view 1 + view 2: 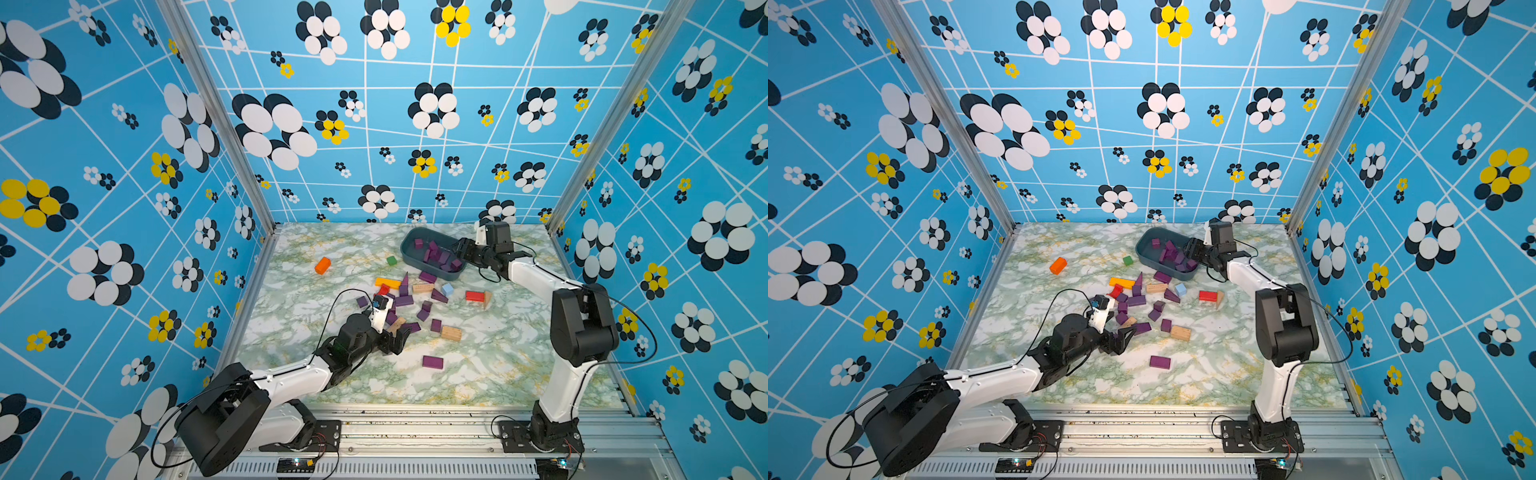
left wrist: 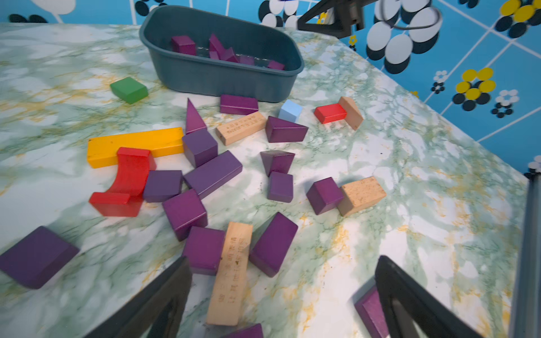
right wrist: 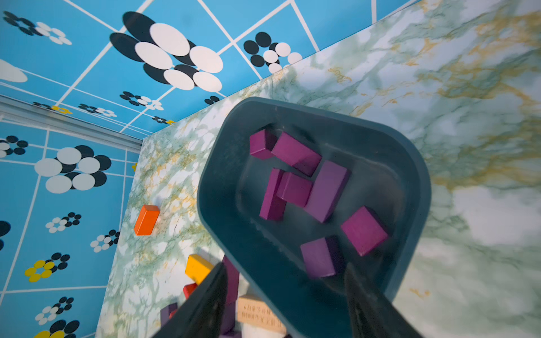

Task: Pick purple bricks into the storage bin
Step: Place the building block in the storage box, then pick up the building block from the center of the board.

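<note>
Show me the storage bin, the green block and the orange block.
storage bin (image 2: 222, 79), left wrist view, on its outer wall.
green block (image 2: 129, 87), left wrist view, on its top face.
orange block (image 3: 146, 220), right wrist view, on its top face.

A: Where did the stereo pair sit?
B: High above and well behind the left end effector (image 1: 401, 338) and the right end effector (image 1: 458, 249), tilted down; both top views held the whole table (image 1: 498, 374), nearly the same scene.
A: And the wrist cameras?
B: Each rode just behind its end effector, facing along it. The left looked low and close toward the storage bin (image 2: 222, 79) ahead; the right looked steeply down into that bin just beneath. All four shared the bin.
</note>
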Controlling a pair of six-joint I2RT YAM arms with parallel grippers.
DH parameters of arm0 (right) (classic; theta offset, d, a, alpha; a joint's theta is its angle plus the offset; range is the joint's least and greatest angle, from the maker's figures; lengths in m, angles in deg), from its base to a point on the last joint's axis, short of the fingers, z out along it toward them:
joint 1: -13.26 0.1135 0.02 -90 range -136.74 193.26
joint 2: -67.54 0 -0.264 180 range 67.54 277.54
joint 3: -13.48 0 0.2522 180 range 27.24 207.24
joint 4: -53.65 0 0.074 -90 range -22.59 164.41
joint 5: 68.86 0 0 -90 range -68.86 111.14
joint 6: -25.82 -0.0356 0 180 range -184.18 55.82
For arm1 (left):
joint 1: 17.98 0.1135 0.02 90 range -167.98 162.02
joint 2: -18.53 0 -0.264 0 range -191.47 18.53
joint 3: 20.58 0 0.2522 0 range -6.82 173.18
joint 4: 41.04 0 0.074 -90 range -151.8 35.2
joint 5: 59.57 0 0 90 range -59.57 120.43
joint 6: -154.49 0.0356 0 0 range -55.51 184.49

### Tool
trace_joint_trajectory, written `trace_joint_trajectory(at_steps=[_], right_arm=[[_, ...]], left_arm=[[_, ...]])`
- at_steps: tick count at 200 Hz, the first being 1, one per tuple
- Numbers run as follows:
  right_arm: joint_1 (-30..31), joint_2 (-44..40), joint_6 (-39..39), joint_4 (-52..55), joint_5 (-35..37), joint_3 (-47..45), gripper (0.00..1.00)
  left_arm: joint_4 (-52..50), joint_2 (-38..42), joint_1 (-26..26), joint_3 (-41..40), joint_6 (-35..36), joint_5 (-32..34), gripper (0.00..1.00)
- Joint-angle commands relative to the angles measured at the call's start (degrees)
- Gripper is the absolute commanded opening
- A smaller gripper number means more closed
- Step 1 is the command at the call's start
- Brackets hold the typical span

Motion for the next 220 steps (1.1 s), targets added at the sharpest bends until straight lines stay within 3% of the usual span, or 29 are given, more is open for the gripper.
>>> trace_joint_trajectory(at_steps=[1, 35, 84, 120, 174, 205, 220], right_arm=[[0.2, -7.5, 2.4, 0.2, -0.3, -5.0, 0.66], [0.3, -18.5, 1.6, -1.3, -0.1, -16.2, 0.66], [1.4, -29.9, 0.2, -3.4, -1.9, -28.5, 0.66], [1.4, -33.2, -0.1, -3.9, -6.9, -31.8, 0.68], [1.4, -34.6, -5.2, -19.3, -19.7, -39.9, 0.76], [1.4, -36.8, -5.8, -20.1, -19.3, -42.7, 0.77], [1.5, -38.5, -5.8, -19.7, -18.6, -43.9, 0.82]], left_arm=[[-10.4, -0.9, 0.2, 4.1, 0.5, 8.4, 1.0], [-19.4, -2.0, 3.0, 8.6, -0.7, 14.2, 0.99], [-23.1, -3.0, 12.5, 9.2, -12.8, 11.4, 1.0], [-27.3, -8.8, 14.2, 14.4, -14.2, 10.9, 0.98], [-29.9, -17.7, 17.7, 21.3, -15.0, 10.9, 0.95], [-32.6, -21.4, 18.6, 25.2, -14.5, 11.7, 0.89], [-33.8, -22.7, 18.7, 26.6, -14.4, 12.5, 0.86]])
